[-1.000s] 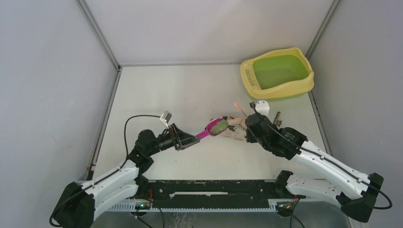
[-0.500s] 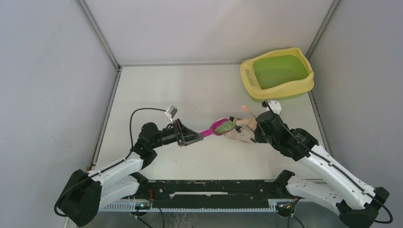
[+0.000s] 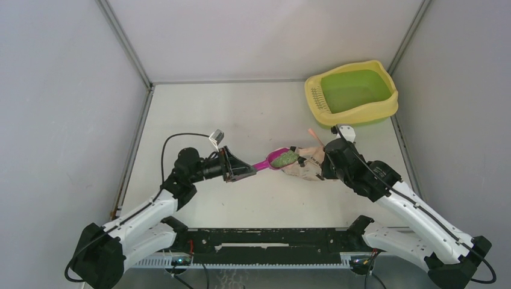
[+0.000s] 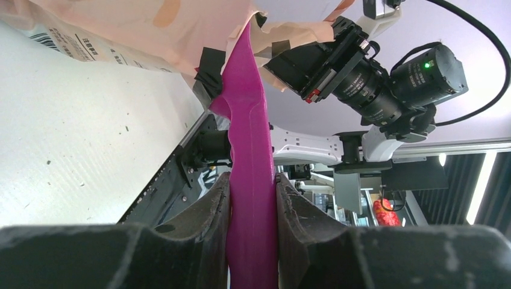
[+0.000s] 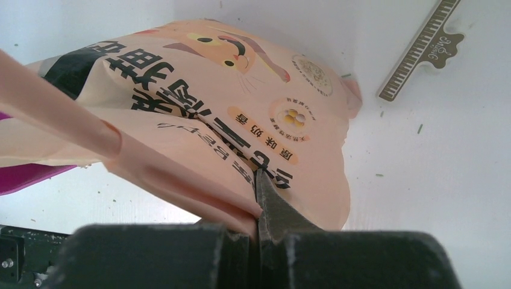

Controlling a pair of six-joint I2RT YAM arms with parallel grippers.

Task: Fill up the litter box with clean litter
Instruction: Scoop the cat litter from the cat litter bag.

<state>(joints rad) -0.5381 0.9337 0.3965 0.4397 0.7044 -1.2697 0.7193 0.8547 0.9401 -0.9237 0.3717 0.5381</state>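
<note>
Litter box: the litter box [image 3: 357,117] sits in the far right corner of the table [image 3: 241,114], just beyond the right arm's wrist. I see no litter in its green basin.
Litter: a heaped greenish-grey mound of litter [image 3: 284,158] rides in the bowl of the magenta scoop [image 3: 266,164], mid-table, right at the mouth of the peach bag [image 3: 304,168]. A few stray specks lie on the table beside the bag.
Left gripper: the left gripper [image 4: 253,186] is clenched on the scoop's flat handle, with a pad pressed to each face.
Right gripper: the right gripper [image 5: 256,211] is pinched tight on a fold at the bag's top edge and holds the mouth up.
How the litter handles: I'd judge it loose and free-running, light per scoopful. It cannot be grasped itself and only travels in the scoop.
Where to hold: the stiff, smooth handle, as now. The load sits far out from the grip, so the bowl has to be kept level.
Bag: soft and crinkly; it would likely slump if let go.
Risk: a tilt or jolt on the long way to the far right corner would probably shed granules.
</note>
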